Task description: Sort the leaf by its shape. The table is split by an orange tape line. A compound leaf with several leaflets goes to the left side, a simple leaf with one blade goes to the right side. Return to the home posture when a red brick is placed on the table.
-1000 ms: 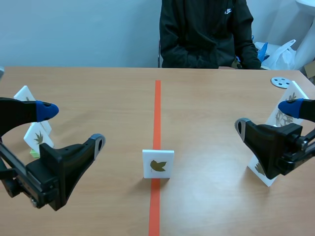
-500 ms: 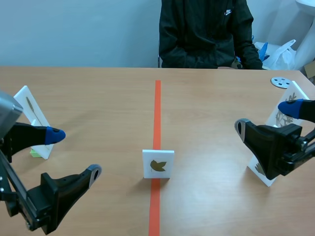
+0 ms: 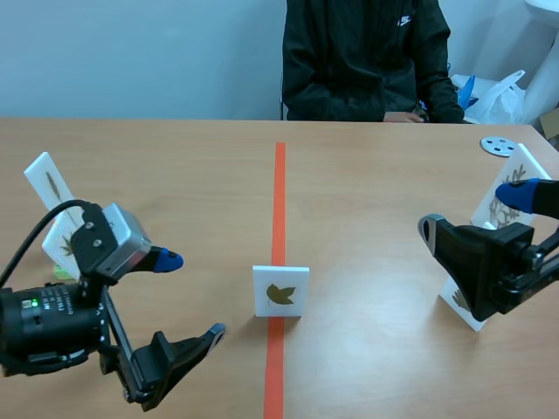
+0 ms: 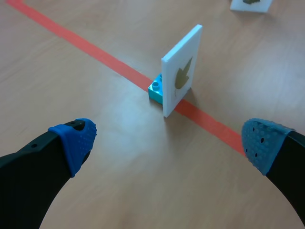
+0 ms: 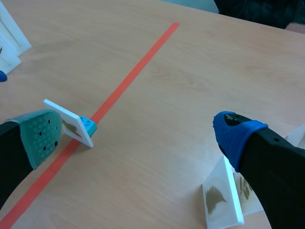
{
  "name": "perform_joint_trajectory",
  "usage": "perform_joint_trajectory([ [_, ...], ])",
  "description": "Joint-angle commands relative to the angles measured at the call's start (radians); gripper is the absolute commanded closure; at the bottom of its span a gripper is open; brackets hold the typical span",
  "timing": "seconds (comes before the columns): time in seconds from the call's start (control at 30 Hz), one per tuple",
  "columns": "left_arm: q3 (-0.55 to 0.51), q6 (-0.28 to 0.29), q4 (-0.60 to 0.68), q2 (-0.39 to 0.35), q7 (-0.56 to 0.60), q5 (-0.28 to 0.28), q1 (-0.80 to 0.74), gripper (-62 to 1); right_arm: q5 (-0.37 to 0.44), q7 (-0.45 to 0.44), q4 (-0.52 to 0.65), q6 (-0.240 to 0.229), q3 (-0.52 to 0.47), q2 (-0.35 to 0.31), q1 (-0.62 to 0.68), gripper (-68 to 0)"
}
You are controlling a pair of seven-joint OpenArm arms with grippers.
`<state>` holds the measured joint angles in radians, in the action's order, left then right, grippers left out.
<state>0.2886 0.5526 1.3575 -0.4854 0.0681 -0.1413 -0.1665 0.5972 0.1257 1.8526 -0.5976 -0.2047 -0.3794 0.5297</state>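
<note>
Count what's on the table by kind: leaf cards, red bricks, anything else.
Leaf cards: 5 (card on the tape line, far left card, near left card, far right card, near right card)
Red bricks: 0
Grey disc: 1
Total: 6

The right arm [image 3: 489, 271] hides most of the leaf cards [image 3: 524, 164] behind it, so their leaf shapes cannot be told. The left arm [image 3: 52, 323] covers part of a card [image 3: 61, 244]. The person [image 3: 367, 61] across the counter [image 3: 367, 175] is cut off above the shoulders.
</note>
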Motion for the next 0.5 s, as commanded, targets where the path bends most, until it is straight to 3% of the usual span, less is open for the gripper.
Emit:
perform_joint_trajectory([
  [0.0,0.026,0.004,-0.018,0.0,0.041,-0.002,0.029,-62.3,0.008,-0.011,0.023,0.006,-0.004,-0.009,-0.011,-67.9],
  [0.27,0.212,-0.018,-0.22,0.001,0.183,0.087,0.195,-62.3,0.008,0.007,0.023,0.006,-0.004,-0.008,-0.011,-67.9],
  [0.47,0.302,-0.068,-0.322,0.028,0.235,0.087,0.285,-62.3,0.008,0.007,0.023,0.006,-0.004,-0.008,-0.011,-67.9],
])
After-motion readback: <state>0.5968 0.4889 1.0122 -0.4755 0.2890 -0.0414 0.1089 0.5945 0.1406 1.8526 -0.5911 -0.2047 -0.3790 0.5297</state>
